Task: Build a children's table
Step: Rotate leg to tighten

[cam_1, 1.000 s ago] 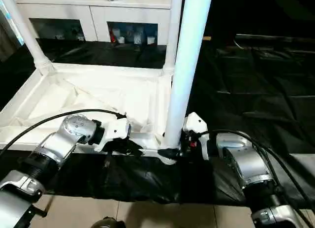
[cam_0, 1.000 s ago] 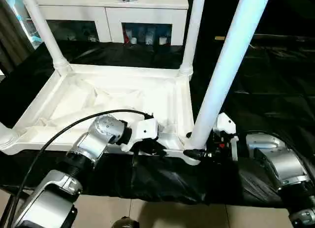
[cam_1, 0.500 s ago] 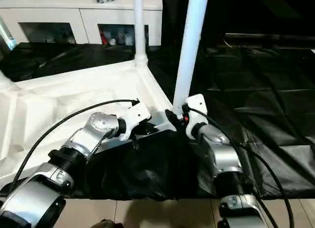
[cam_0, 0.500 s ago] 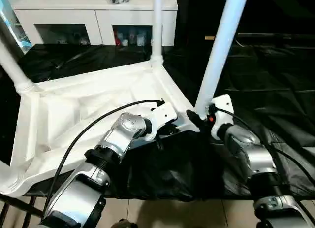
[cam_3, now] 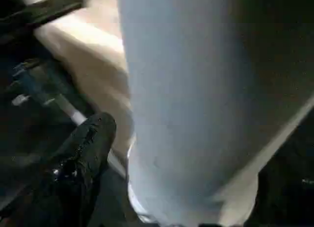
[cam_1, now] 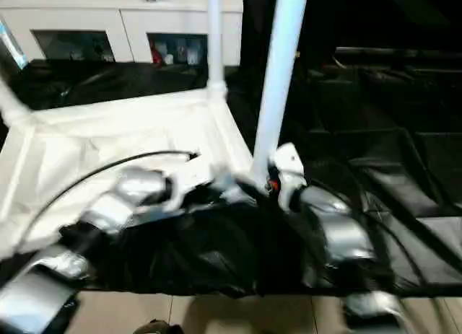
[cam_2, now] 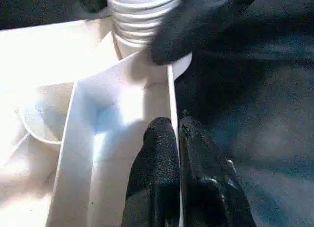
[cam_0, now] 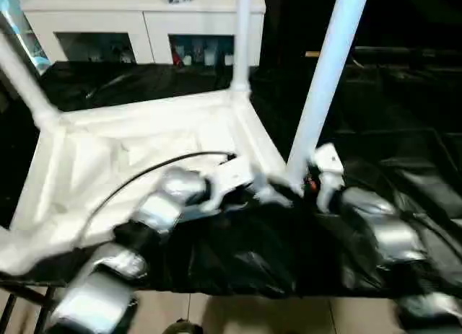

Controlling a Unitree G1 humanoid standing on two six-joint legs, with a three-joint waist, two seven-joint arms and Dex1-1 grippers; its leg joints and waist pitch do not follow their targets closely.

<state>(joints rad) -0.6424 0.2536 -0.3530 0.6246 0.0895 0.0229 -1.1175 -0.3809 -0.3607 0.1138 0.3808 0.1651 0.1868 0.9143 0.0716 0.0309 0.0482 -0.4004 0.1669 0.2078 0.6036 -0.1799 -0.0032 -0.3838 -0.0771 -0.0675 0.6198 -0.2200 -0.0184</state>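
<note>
White plastic tabletop [cam_0: 144,143] lies underside up on the black-covered work table [cam_0: 404,110], legs standing in its corner sockets; the left gripper [cam_2: 177,131] pinches the thin near rim with its fingers closed on it. Just beyond that grip the nearest leg [cam_0: 325,81] rises from its ribbed socket; the right gripper [cam_3: 162,153] sits around its base, fingers spread wide, one black finger [cam_3: 83,153] beside the tube.

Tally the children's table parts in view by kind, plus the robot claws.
Tabletop, upside down: 1
Legs standing in its corner sockets: 4 (near right, far right, far left, near left)
Claws: 2 (left claw shut on the tabletop rim, right claw at the near right leg's base)
Total: 7
</note>
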